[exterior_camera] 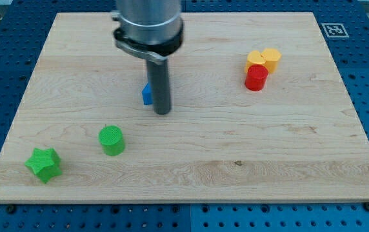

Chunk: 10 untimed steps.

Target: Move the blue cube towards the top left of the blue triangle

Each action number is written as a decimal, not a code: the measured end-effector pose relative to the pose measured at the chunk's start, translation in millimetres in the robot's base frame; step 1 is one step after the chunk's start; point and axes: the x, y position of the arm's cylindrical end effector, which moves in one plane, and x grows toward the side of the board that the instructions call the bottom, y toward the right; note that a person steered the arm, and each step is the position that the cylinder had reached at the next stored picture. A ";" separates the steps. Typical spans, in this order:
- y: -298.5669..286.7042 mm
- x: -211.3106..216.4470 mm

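Blue shows only as a small piece just at the view's left of my rod: this blue block point(147, 94) is mostly hidden behind the rod, so I cannot tell if it is the cube or the triangle, and I see no second blue block at all. My tip point(162, 113) stands on the wooden desk point(236, 161), touching or nearly touching the block's right side. I judge it is placed so because a push from here would send the block toward the view's left.

My tool is only a straight rod (it has nothing that opens or closes), so it holds nothing; it can only push.

Other blocks lie well apart from this work: a green cylinder point(112, 140) and a green star point(44, 164) at the lower left, and two yellow blocks point(263, 59) touching a red cylinder point(256, 77) at the upper right.
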 end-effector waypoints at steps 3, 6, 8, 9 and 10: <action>40.0 -85.0; 23.2 -62.8; 17.9 -62.8; -3.8 -62.8; -19.0 -67.4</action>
